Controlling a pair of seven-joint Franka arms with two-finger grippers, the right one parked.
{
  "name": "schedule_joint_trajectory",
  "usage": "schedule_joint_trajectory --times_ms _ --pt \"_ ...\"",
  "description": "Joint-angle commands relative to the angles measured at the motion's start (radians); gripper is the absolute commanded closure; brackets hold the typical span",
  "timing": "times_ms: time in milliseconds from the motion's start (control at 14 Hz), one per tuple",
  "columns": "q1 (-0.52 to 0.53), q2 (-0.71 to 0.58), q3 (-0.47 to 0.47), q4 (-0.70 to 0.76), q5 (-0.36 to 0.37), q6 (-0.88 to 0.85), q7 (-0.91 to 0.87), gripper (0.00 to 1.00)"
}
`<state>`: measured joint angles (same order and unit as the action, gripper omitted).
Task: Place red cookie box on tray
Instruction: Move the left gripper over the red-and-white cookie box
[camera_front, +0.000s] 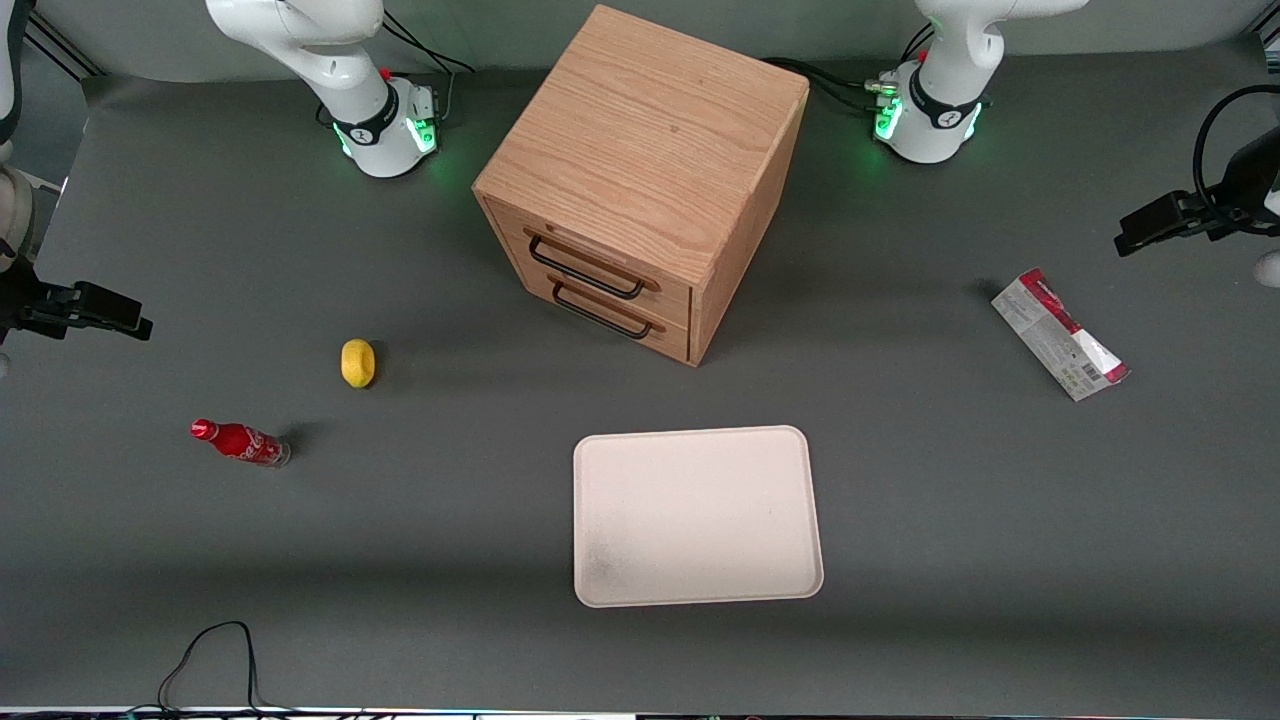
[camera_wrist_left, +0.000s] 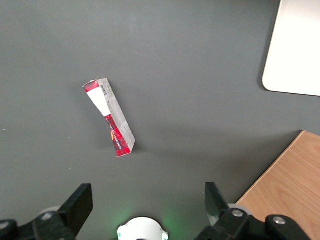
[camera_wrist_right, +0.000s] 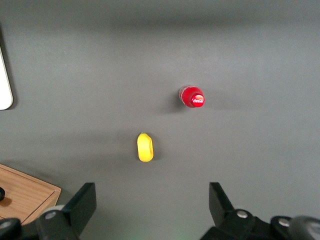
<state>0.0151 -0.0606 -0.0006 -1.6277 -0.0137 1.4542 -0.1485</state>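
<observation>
One slim red cookie box with a grey-white printed face and a barcode lies flat on the dark grey counter, toward the working arm's end. It sits at a slant, its barcode end nearer the front camera. Nothing touches it. The large cream-white rectangular tray with rounded corners and a low rim rests well apart from the box, near the middle of the counter and closer to the front camera than the light wooden two-drawer cabinet. A faint grey smudge marks one corner of the tray, and nothing lies on it.

The left arm's end effector hangs high above the counter with its two black fingers spread wide and nothing between them. In the left wrist view the box lies on bare counter clear of the fingers, with a corner of the tray and an edge of the cabinet also showing.

Toward the parked arm's end of the counter, a small yellow lemon-shaped object sits in front of the cabinet's drawer side but well apart from it. A small red soda bottle is near the yellow object and closer to the front camera. A black cable loops at the counter's near edge.
</observation>
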Motion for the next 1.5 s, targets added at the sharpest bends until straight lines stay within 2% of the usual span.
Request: schedule_joint_trajectory --times_ms 0,500,786,929,1071,1286,1429 --pt "-0.012 -0.047 0.014 -0.053 -0.020 0.026 0.015 0.00" --pt "0.009 -0.042 0.024 -0.058 -0.020 -0.006 0.004 0.00" --pt "0.184 -0.042 0.024 -0.054 -0.009 -0.099 -0.126 0.00" --pt "0.235 -0.042 0.024 -0.053 0.026 -0.117 -0.123 0.00" --pt "0.252 -0.039 0.024 -0.054 0.027 -0.130 -0.134 0.00" --pt "0.250 -0.015 0.024 -0.101 0.029 -0.060 -0.138 0.00" --pt "0.255 -0.021 0.022 -0.231 0.031 0.080 -0.141 0.00"
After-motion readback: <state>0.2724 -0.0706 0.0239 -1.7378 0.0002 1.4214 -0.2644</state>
